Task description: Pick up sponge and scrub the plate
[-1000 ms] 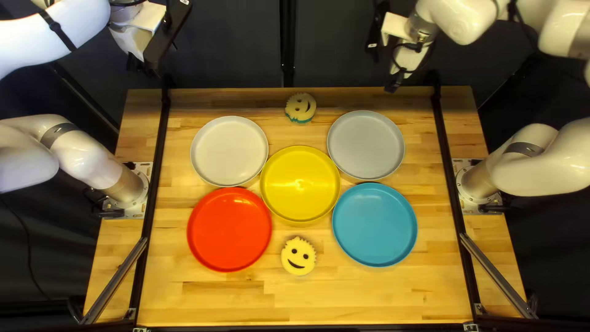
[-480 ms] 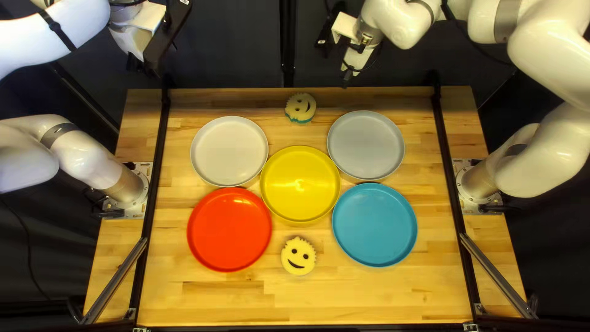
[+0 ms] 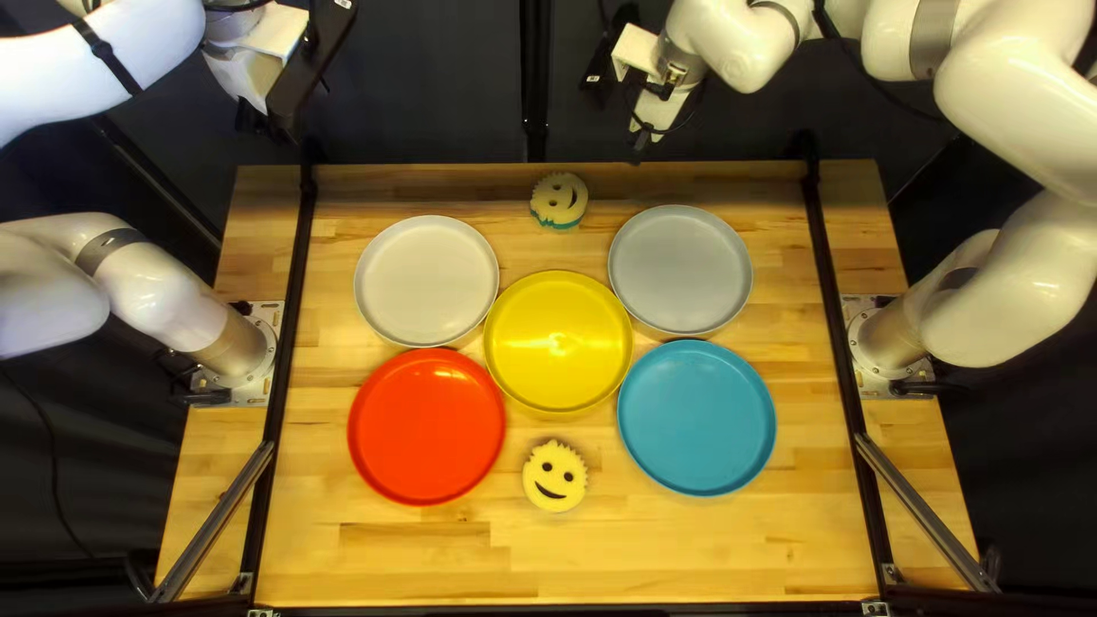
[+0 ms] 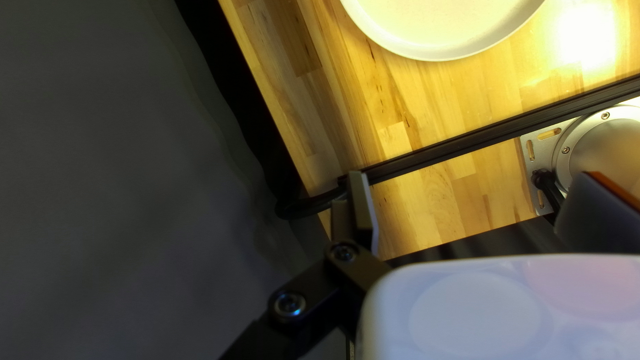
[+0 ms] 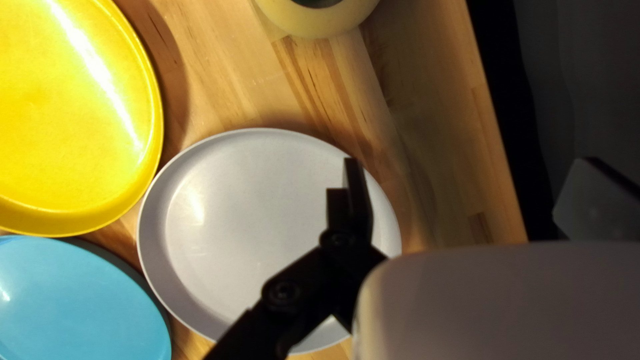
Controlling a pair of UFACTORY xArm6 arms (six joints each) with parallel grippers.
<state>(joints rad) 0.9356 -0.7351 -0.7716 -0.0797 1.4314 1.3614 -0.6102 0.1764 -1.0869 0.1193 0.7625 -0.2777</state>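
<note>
Pale wood strips form the table (image 3: 389,571), a dark curtain (image 3: 457,91) behind. Top left view: 5 round, smooth plates; yellow (image 3: 558,343) is central, the near sponge (image 3: 555,477), scalloped and smiling, between red (image 3: 426,426) and blue (image 3: 697,418). The far sponge (image 3: 559,200) sits beyond white (image 3: 426,281) and gray (image 3: 680,270). Since 0.5 s ago, the right gripper (image 3: 645,135) has shifted slightly left; plates and sponges match.

Left wrist view: the left gripper (image 3: 272,112)'s 2 fingers stand wide, holding nothing, near a black rail (image 4: 480,135).

Right wrist view: 2 fingers wide, 1 over gray's rim.
</note>
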